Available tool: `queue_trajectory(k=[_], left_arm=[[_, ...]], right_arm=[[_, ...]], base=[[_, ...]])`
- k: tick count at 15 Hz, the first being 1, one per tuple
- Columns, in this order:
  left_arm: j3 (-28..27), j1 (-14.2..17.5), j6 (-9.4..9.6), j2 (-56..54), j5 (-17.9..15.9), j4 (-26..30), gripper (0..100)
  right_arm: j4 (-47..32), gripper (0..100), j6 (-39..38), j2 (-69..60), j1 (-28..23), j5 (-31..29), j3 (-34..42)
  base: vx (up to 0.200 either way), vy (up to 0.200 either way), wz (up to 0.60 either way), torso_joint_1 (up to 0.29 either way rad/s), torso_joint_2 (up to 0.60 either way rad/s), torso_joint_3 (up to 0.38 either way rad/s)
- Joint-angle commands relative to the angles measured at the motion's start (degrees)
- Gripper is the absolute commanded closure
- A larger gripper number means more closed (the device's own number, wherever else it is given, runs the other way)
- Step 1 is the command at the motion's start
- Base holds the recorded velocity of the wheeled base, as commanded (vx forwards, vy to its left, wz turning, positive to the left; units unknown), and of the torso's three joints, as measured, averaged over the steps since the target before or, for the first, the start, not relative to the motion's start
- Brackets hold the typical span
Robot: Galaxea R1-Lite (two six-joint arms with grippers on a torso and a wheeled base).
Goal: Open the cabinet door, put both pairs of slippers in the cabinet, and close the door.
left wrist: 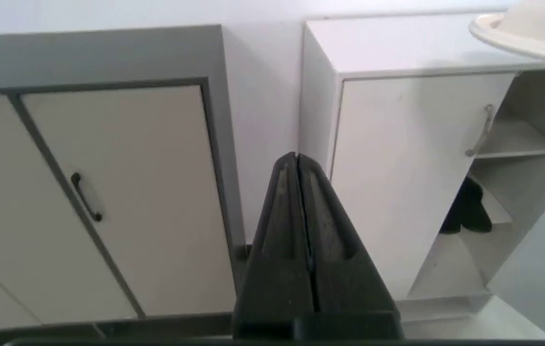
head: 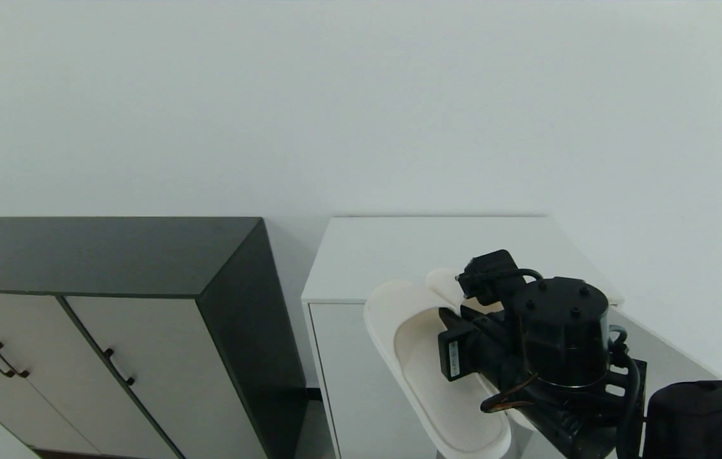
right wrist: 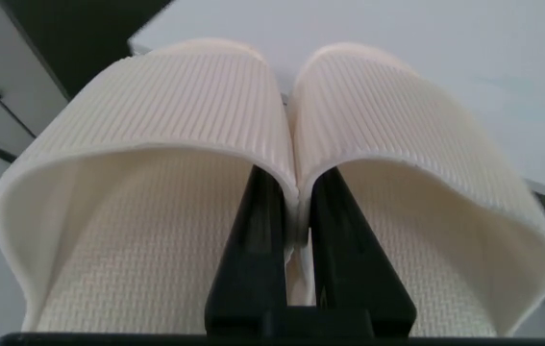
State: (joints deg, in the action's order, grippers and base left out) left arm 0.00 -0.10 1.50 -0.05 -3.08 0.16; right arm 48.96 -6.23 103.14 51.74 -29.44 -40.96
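Head view, 8 o'clock: dark-topped cabinet [head: 106, 255], pale doors flush, dark handle [head: 120, 368] on the right one.

Left end effector [left wrist: 297, 163] is fully closed, fingers pressed flat together with nothing between them. It points at the gap between the two cabinets.

6 o'clock: white cabinet [head: 424, 245] against the wall, just beside the dark one. In the left wrist view its door [left wrist: 407, 163] sits next to exposed shelves [left wrist: 517, 144]. A dark item [left wrist: 466, 207] lies low inside; can't tell what it is.

4–5 o'clock: right arm [head: 564, 344] extends from the lower right corner. Its wrist is angled toward 10 o'clock and raised in front of the white cabinet's near top edge.

Right end effector [right wrist: 294, 192] is narrow, pinched on the cream slippers [head: 424, 363]. One finger sits inside each strap, with the adjoining strap edges clamped between.

The pair is held side by side in the air, long axis running 11 to 5 o'clock. The nearer footbed faces the camera. The toes overlap the cabinet top's near edge.
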Motion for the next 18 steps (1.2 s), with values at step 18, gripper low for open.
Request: queue_trajectory(k=[18], left_arm=[[0.0, 0.0, 0.08, 0.0, 0.0, 0.0, 100]], right_arm=[[1.1, 100, 1.9, -4.4, 1.4, 0.4, 4.9]], base=[[0.000, -0.167, 0.00, 0.000, 0.00, 0.003]])
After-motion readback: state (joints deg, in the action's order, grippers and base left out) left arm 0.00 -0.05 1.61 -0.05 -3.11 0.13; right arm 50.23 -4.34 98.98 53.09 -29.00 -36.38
